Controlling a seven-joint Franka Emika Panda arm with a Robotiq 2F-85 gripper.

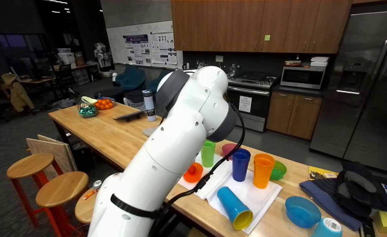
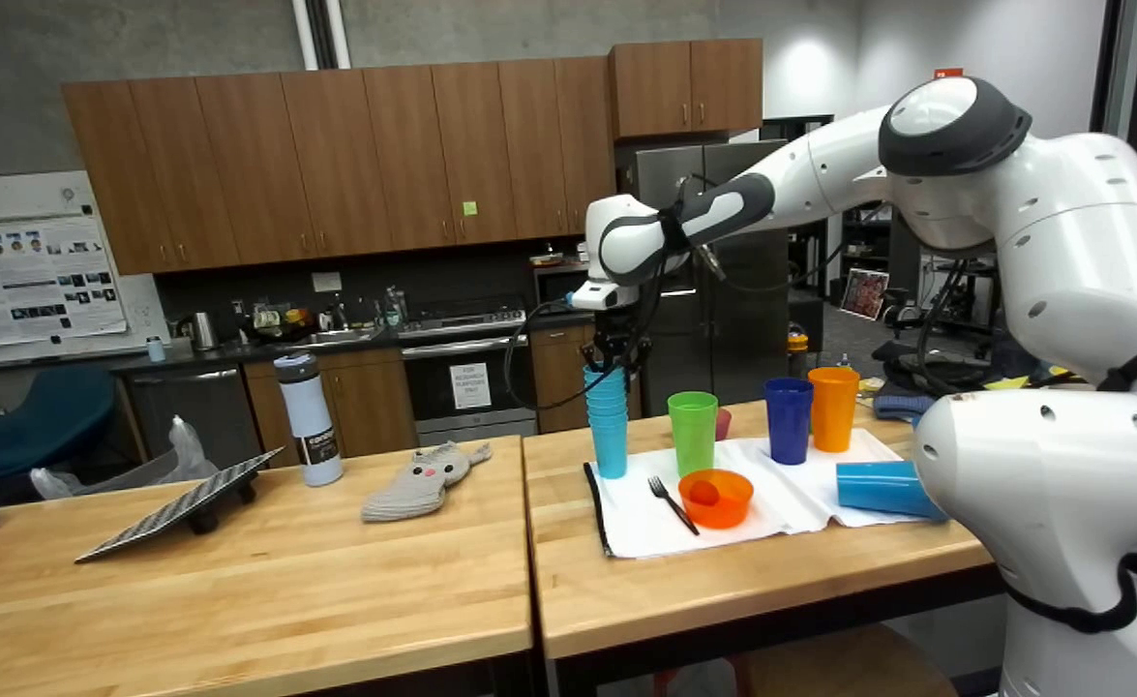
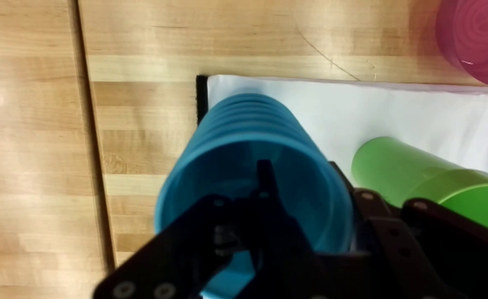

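Wooden tabletop [image 2: 561, 523], blue stack [image 2: 610, 436], green cup [image 2: 693, 434] alongside

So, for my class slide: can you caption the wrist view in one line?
Open gripper at the stacked blue cups, one finger inside the top one, one outside, a green cup nearby.

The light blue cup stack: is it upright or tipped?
Upright: in an exterior view the stack rises almost vertically; the wrist view looks into it.

Grey concrete wall [image 2: 191, 39] above brown upper cabinets [image 2: 355, 160]; stainless refrigerator [image 1: 361, 98] right of the range [image 1: 258, 103] in both exterior views. Dark carpet [image 1: 2, 144]; wooden stools [image 1: 61, 189] with red legs beside the tables [image 1: 94, 128]. Far end dim; purplish panel [image 1: 15, 40] there possibly a window.
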